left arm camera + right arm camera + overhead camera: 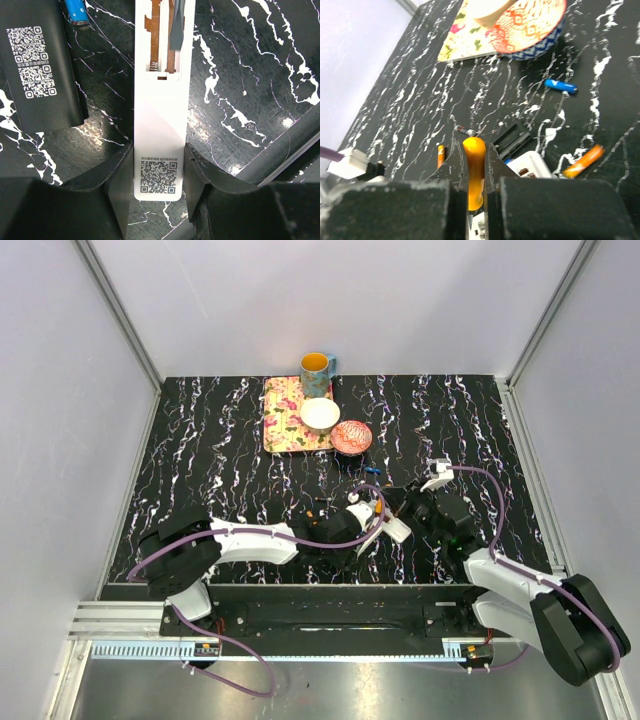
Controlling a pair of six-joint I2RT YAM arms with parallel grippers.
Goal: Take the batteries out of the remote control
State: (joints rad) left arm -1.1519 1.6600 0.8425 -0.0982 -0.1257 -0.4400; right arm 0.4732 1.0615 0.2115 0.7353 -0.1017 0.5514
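Your left gripper (pixel 159 172) clamped on the white remote (pixel 161 120), your right gripper (pixel 473 167) squeezing the orange screwdriver (pixel 473 147), blue battery (pixel 560 85) upper right

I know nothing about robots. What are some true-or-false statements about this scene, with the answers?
1. The left end effector grips a white remote. True.
2. The right end effector holds a blue battery. False: it holds an orange-handled screwdriver; the blue battery lies on the table.
3. The remote's battery compartment is open. True.
4. The white bowl sits on bare tabletop. False: the white bowl sits on the floral mat.
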